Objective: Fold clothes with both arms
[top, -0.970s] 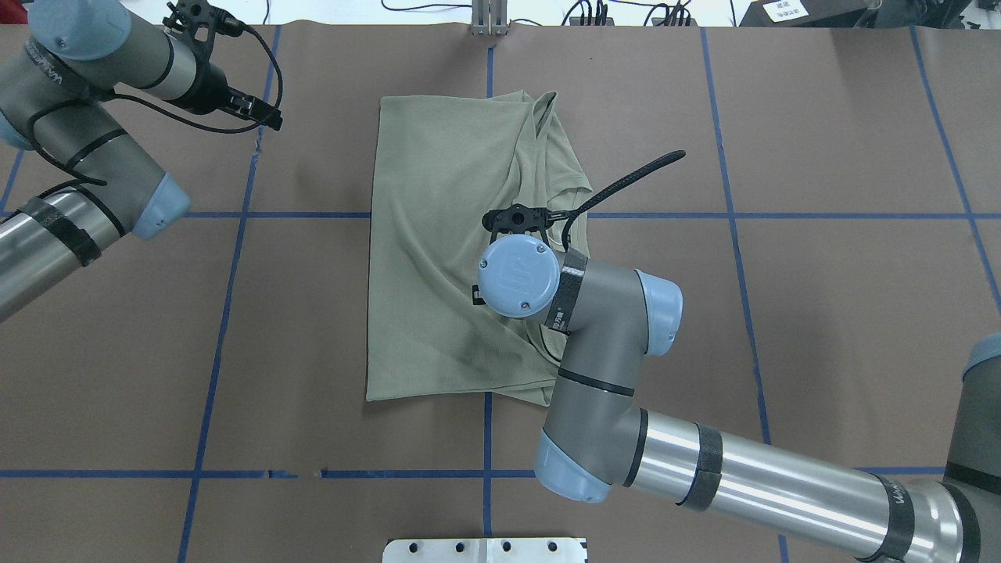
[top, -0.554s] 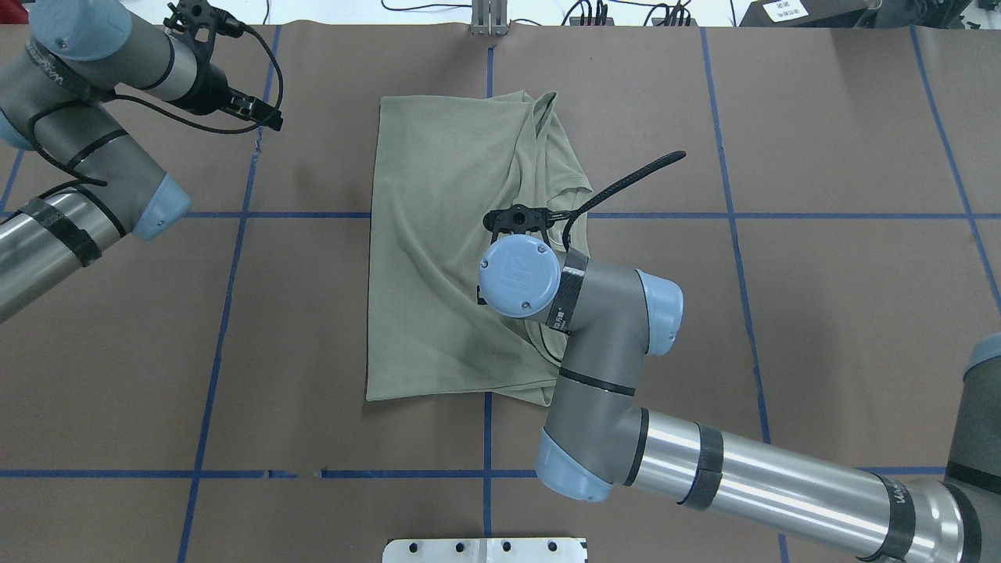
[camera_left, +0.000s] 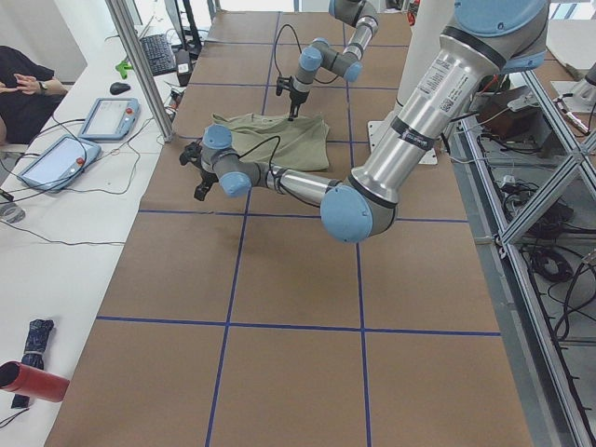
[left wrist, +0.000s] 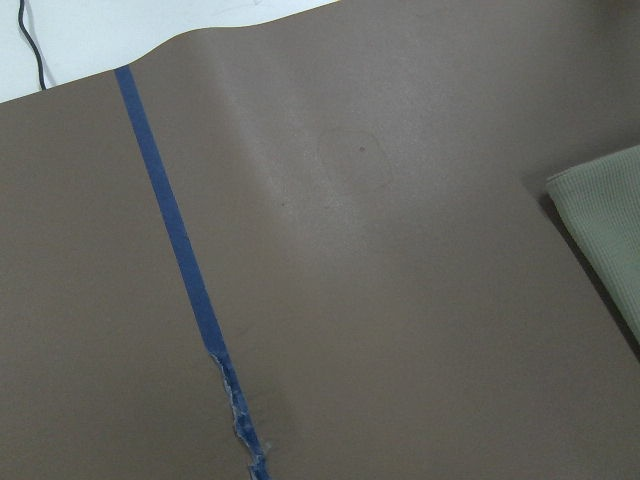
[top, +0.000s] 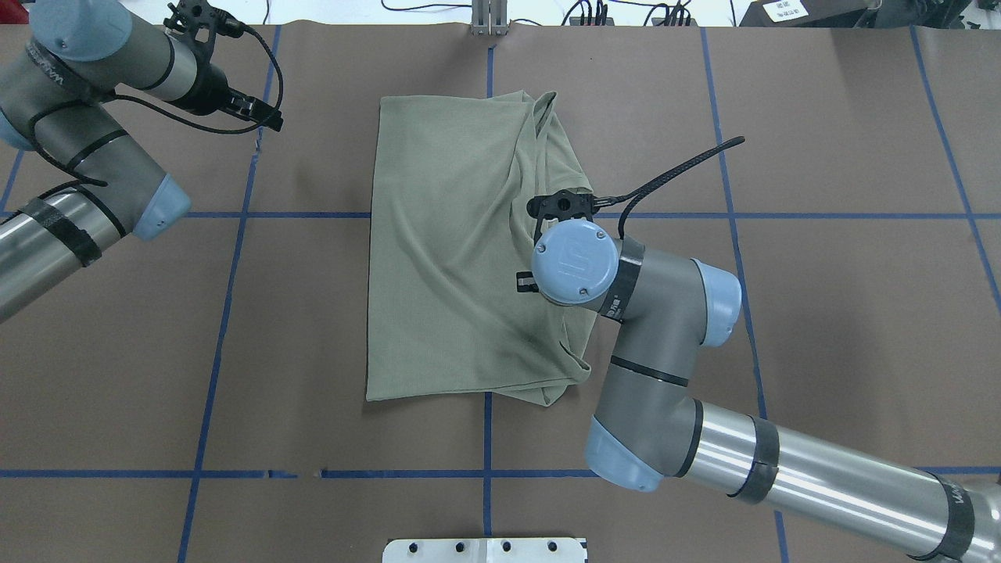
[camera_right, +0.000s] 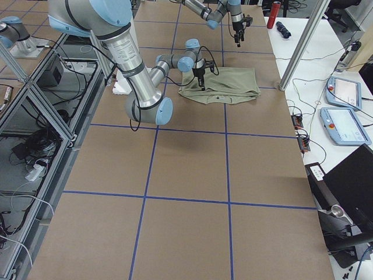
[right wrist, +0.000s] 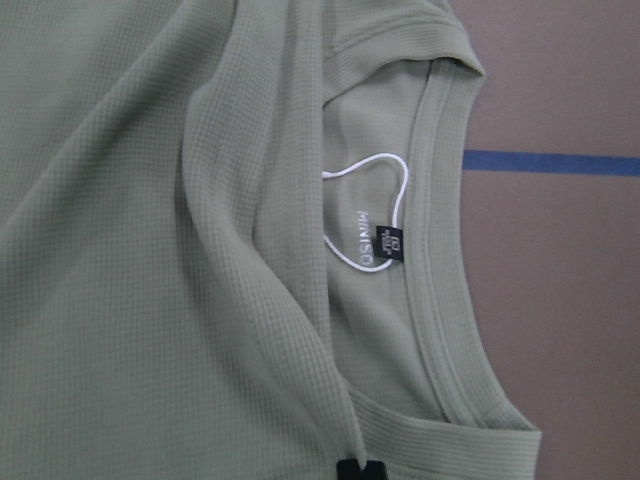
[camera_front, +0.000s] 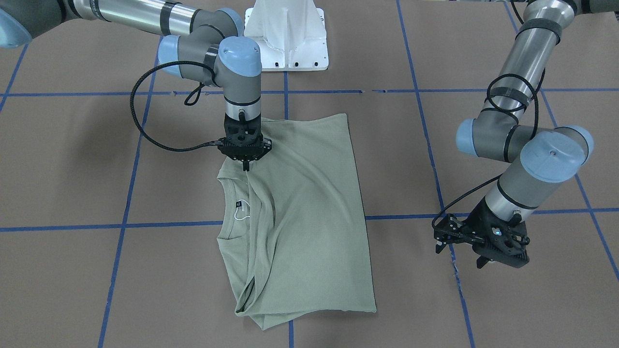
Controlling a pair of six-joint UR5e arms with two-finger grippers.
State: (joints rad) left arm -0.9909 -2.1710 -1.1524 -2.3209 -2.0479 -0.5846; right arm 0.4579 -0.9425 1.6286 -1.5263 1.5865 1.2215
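- Pale sage-green knit shirt point(top: 446, 258): lies mid-worktop, folded into a tall oblong. It rests on the brown paper-covered worktop point(top: 821, 313), which is gridded with blue tape.
- Round ribbed neckline point(camera_front: 227, 208): at the shirt's 3 o'clock edge in the overhead view and mostly hidden there under the right arm's wrist. The front-facing view shows it plainly.
- Dark neck tag point(right wrist: 388, 242) and thin white loop point(right wrist: 365, 170): inside the collar, clear in the right wrist view and the front-facing view. The tag's print is too small to read.
- Right hand point(camera_front: 245, 166): points straight down just beside the neckline. Its fingers are together in one tip, and creases run into it. It appears clamped on a ridge of the fabric. The wrist view shows only a black sliver of fingertip at 6 o'clock.
- Left hand point(camera_front: 460, 255): at 10 o'clock from the shirt in the overhead view, well apart from it, over bare worktop. Two dark tips stand apart. Its wrist view shows no fingers, only a shirt corner cut off at 3 o'clock.
- Sleeves: cannot be made out among the folds. The layers bunch at the overhead 5 o'clock corner.
- White metal pedestal point(camera_front: 285, 34): at 12 o'clock in the front-facing view, top cut off.
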